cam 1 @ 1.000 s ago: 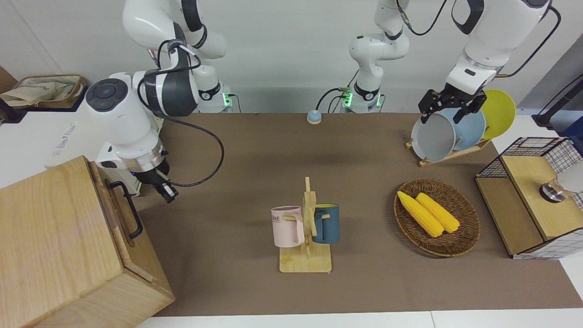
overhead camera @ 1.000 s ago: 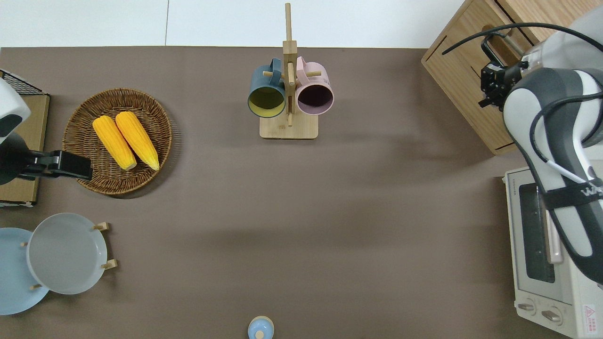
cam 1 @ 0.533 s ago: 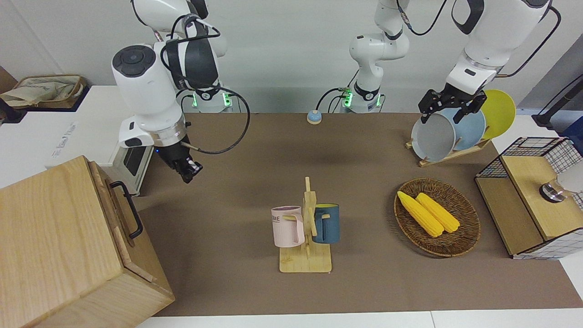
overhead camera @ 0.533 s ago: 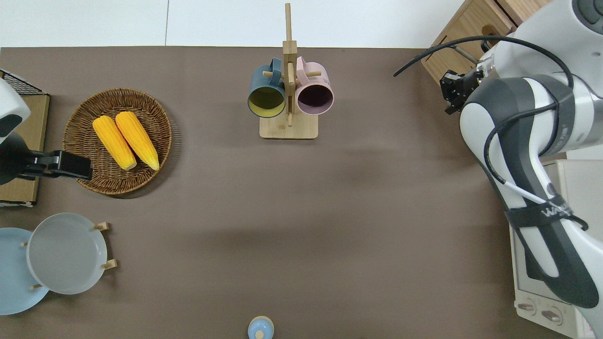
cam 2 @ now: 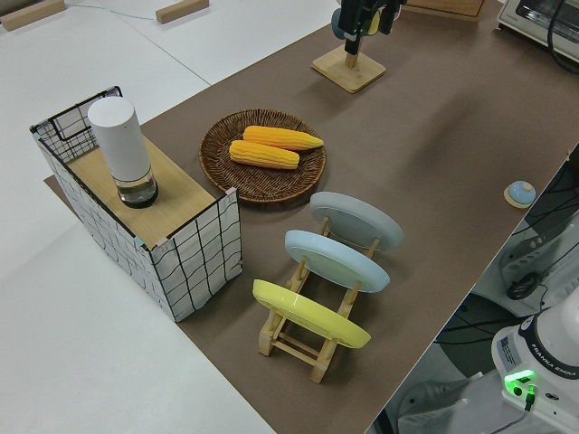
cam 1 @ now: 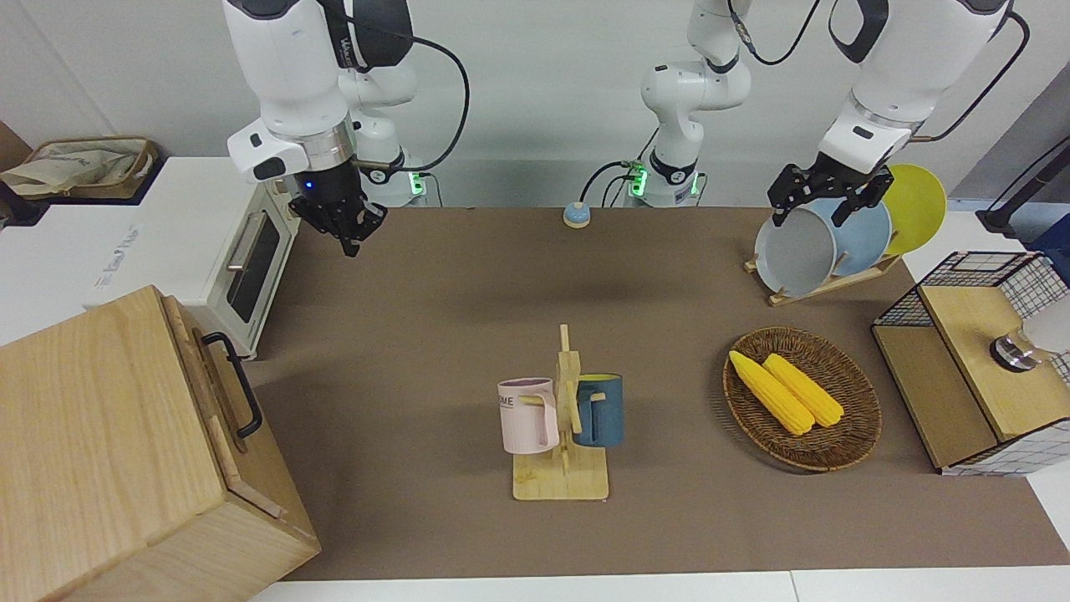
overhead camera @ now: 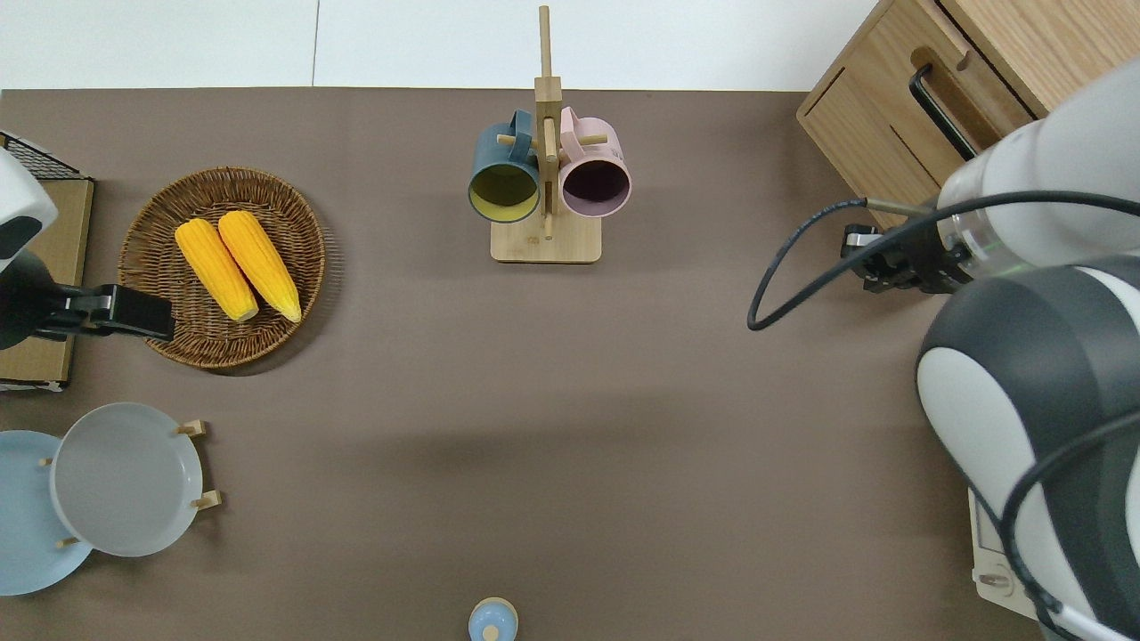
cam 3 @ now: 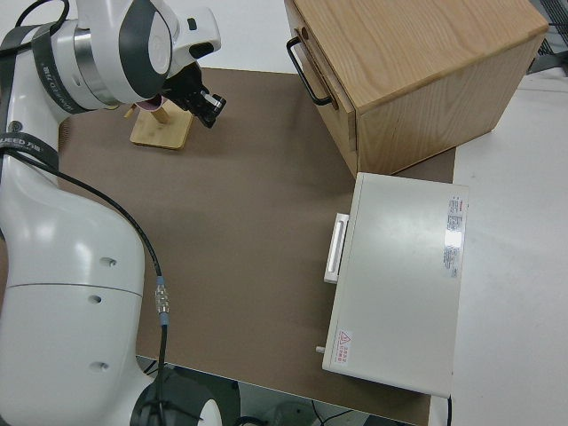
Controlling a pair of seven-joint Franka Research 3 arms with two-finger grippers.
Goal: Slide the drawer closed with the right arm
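Comparing with a second ago, we see the right gripper (cam 1: 349,237), finger state unclear, lifted off the cabinet (cam 1: 100,435) to over bare table, drawer (cam 1: 219,393) looking pushed in at the right arm's end, so closing seems done.

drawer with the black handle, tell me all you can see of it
The drawer is wide, shallow and pale wood, set at the top of the cabinet at the right arm's end of the table. A black loop handle runs along its front, which looks pushed in against the cabinet face. Nothing touches it: the right claw hangs over bare table, clear of the handle.
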